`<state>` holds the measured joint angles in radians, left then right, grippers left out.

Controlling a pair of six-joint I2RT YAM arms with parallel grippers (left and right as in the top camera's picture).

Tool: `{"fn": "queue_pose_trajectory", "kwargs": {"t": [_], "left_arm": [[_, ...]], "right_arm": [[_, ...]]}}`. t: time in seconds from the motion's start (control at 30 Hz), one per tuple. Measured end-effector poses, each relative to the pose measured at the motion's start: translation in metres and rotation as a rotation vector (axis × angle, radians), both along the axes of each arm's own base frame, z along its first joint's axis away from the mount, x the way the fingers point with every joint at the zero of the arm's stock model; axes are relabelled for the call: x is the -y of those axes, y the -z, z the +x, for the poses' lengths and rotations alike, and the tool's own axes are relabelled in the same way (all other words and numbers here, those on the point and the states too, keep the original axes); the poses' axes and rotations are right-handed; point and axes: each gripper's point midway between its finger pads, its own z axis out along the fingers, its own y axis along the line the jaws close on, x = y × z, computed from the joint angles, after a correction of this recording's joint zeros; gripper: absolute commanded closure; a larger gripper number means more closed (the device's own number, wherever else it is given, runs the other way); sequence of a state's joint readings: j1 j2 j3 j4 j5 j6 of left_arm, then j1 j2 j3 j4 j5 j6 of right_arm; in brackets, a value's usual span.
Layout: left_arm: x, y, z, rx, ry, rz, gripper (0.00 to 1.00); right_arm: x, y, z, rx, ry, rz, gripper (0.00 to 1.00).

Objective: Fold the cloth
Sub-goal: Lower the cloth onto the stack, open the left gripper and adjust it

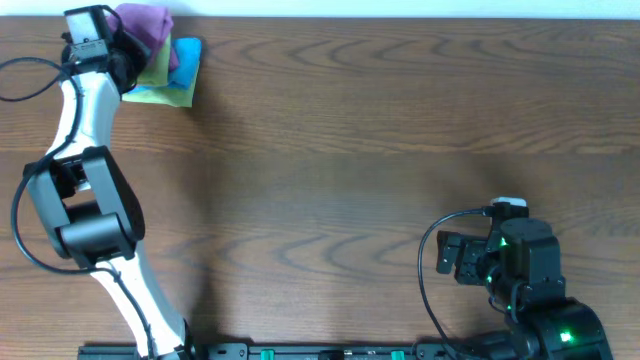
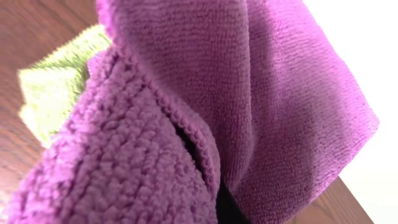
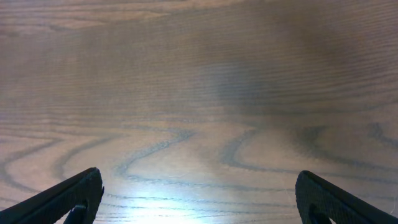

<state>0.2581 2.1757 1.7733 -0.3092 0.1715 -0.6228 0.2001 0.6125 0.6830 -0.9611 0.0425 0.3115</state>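
Now left claw point(image 1: 122, 48) pinching purple cloth point(image 1: 148, 22); right claw point(image 3: 199, 180) spread above table point(image 3: 199, 74).

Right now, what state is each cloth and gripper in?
purple cloth: bunched, not folded, held by the left gripper.
green cloth: lying flat.
blue cloth: lying flat, touching the green cloth.
left gripper: seemingly shut on the purple cloth.
right gripper: open, empty, above the table.

Worktop point(image 1: 350, 150): brown wood-grain surface, even across all views. At its far left corner a blue cloth point(image 1: 188, 50) and a yellow-green cloth point(image 1: 160, 92) lie flat, overlapping. A purple cloth point(image 1: 150, 22) is bunched over them; contact with the worktop cannot be determined.
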Motion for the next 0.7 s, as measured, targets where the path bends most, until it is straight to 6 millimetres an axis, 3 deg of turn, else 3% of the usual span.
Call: {"fn": "queue_pose_trajectory", "kwargs": {"t": [0.23, 0.33, 0.43, 0.5, 0.63, 0.67, 0.7], "left_arm": [[0.004, -0.003, -0.003, -0.01, 0.008, -0.002, 0.94], [0.007, -0.003, -0.003, -0.009, 0.023, -0.008, 0.77], [0.01, -0.004, -0.003, -0.006, 0.036, -0.015, 0.69], [0.011, -0.004, -0.002, -0.005, 0.05, -0.016, 0.58], [0.016, -0.004, -0.002, -0.001, 0.067, -0.036, 0.26], [0.018, -0.004, -0.002, 0.0, 0.072, -0.04, 0.11], [0.018, -0.004, -0.002, 0.0, 0.075, -0.042, 0.03]], "right_arm": [[0.0, 0.0, 0.0, 0.0, 0.0, 0.0, 0.01], [0.0, 0.0, 0.0, 0.0, 0.0, 0.0, 0.01], [0.0, 0.0, 0.0, 0.0, 0.0, 0.0, 0.01], [0.0, 0.0, 0.0, 0.0, 0.0, 0.0, 0.01], [0.0, 0.0, 0.0, 0.0, 0.0, 0.0, 0.01], [0.0, 0.0, 0.0, 0.0, 0.0, 0.0, 0.01], [0.0, 0.0, 0.0, 0.0, 0.0, 0.0, 0.01]]}}
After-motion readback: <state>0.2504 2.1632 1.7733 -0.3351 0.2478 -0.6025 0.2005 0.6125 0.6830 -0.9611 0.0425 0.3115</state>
